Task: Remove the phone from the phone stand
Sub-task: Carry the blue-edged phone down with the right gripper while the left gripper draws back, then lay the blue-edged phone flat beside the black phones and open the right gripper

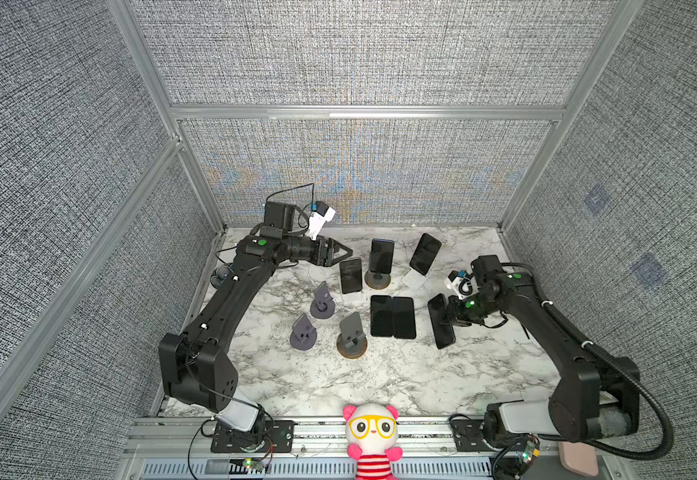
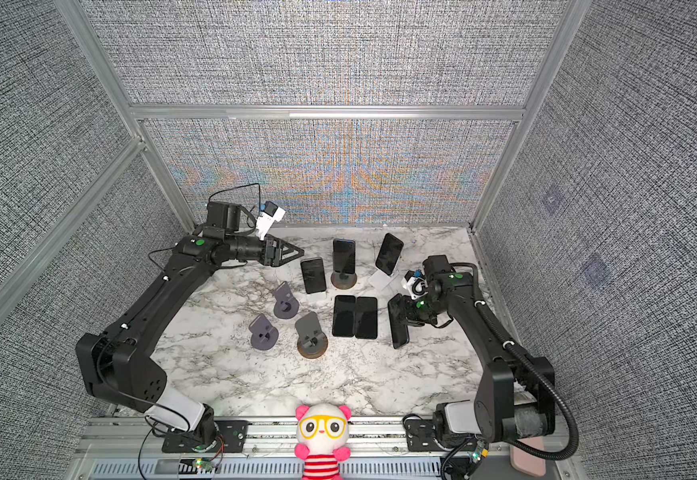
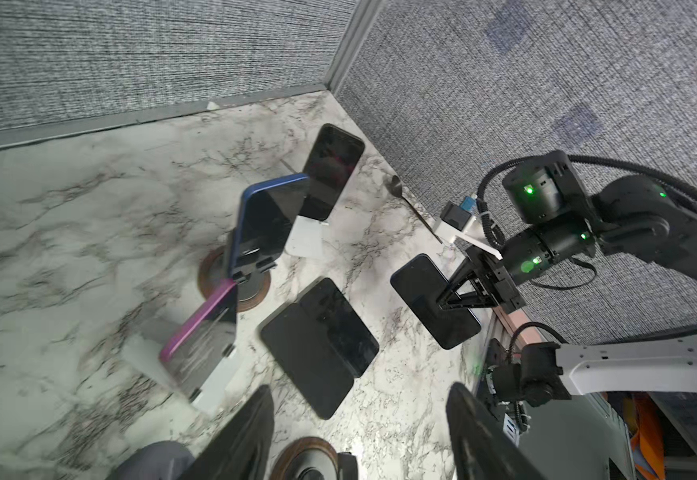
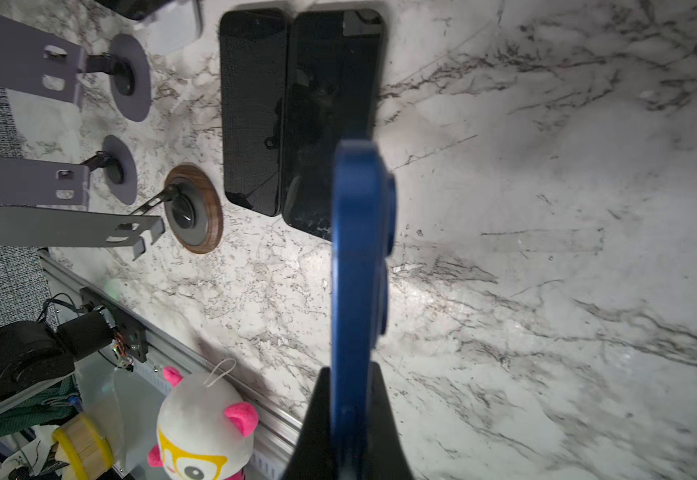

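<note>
Looks about halfway done, I'd say: two phones point(image 1: 392, 316) lie flat on the desk point(image 1: 380, 382) beside three empty stands point(image 1: 351, 334). The right tool point(image 1: 448, 312) is clamped on a blue phone point(image 1: 444, 332), holding it up off the desk, clear of any stand. Three more phones point(image 1: 382, 255) still sit propped on stands. The left tool point(image 1: 344, 257) hangs with jaws apart, empty, just beside the nearest one.

top views: high, front, looking down; whole table | wrist views: close, low | shared: flat phones point(image 1: 393, 317)
</note>
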Controlling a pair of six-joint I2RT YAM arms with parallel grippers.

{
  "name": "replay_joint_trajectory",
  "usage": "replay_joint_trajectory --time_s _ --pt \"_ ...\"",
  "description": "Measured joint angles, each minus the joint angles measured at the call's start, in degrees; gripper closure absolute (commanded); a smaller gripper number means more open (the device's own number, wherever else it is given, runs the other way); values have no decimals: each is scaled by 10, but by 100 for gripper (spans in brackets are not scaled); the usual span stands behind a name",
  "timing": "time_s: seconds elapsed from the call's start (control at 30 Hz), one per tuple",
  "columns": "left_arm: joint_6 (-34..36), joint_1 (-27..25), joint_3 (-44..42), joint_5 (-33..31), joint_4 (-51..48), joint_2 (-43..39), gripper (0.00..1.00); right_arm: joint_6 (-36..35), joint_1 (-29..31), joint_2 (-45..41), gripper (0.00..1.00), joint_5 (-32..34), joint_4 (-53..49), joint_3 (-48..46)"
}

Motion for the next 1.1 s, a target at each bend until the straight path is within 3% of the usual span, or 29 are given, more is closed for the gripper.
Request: replay_joint_trajectory --time_s 0.17,0.57,1.1 --pt "-4 37 -27 -6 -7 28 33 6 -15 36 100 -21 63 -26" --pt "3 40 -36 -24 -9 29 33 22 -23 138 100 -71 196 -32" --pt "23 40 -39 -25 -26 22 34 70 -24 205 100 -127 277 -42"
